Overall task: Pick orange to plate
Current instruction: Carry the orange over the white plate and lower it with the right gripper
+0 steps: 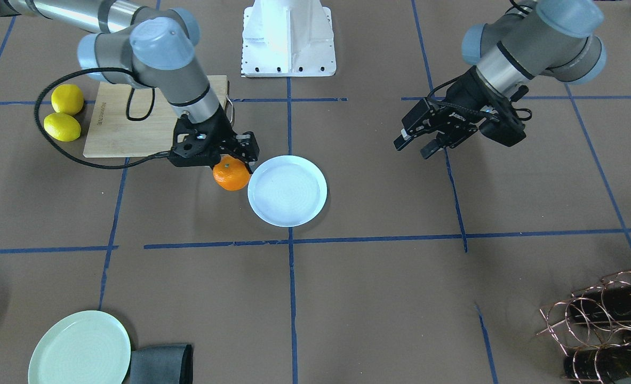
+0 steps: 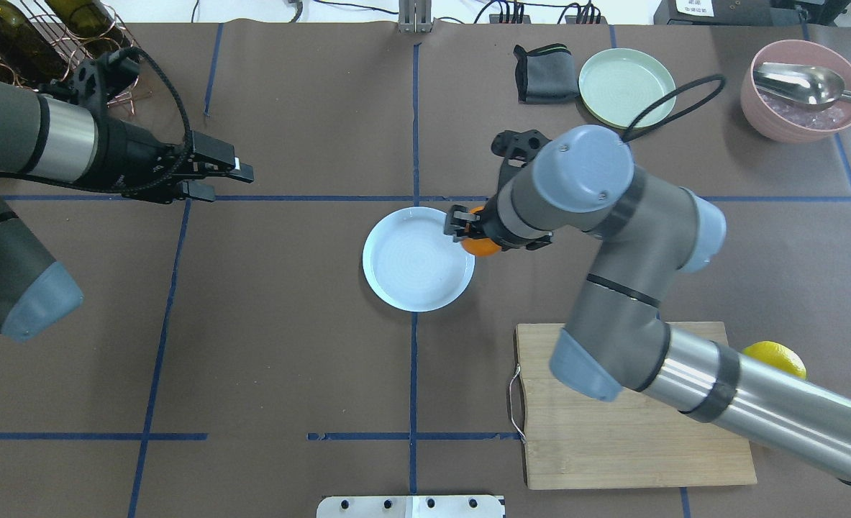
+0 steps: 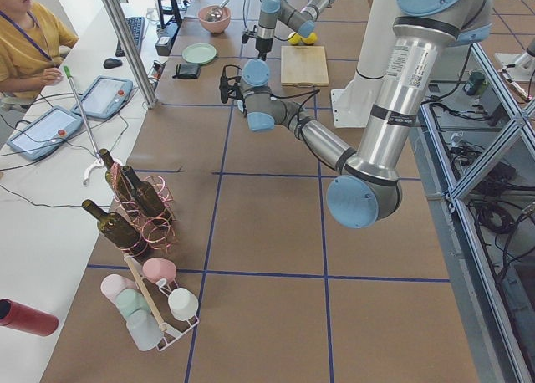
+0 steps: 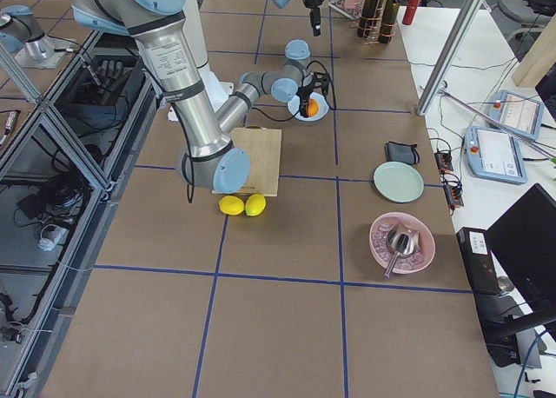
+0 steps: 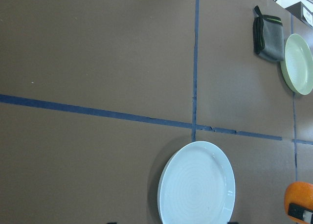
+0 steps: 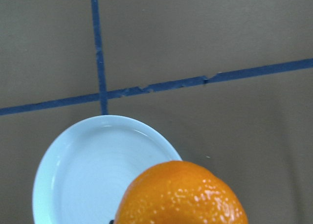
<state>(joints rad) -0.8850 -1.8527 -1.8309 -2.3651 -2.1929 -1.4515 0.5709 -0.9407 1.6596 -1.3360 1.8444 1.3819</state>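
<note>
My right gripper (image 1: 232,160) is shut on the orange (image 1: 231,175), a small bright-orange fruit, and holds it just beside the rim of the white plate (image 1: 287,190). In the overhead view the orange (image 2: 480,244) peeks out under the right wrist at the right rim of the plate (image 2: 418,259). The right wrist view shows the orange (image 6: 181,194) large at the bottom, overlapping the plate (image 6: 93,170). My left gripper (image 2: 224,176) hovers open and empty far to the left of the plate.
A wooden cutting board (image 2: 634,410) lies near the right arm, with two yellow lemons (image 1: 63,113) beside it. A pale green plate (image 2: 626,88), a dark folded cloth (image 2: 544,72), a pink bowl with a spoon (image 2: 803,90) and a bottle rack (image 2: 37,43) stand at the far edge.
</note>
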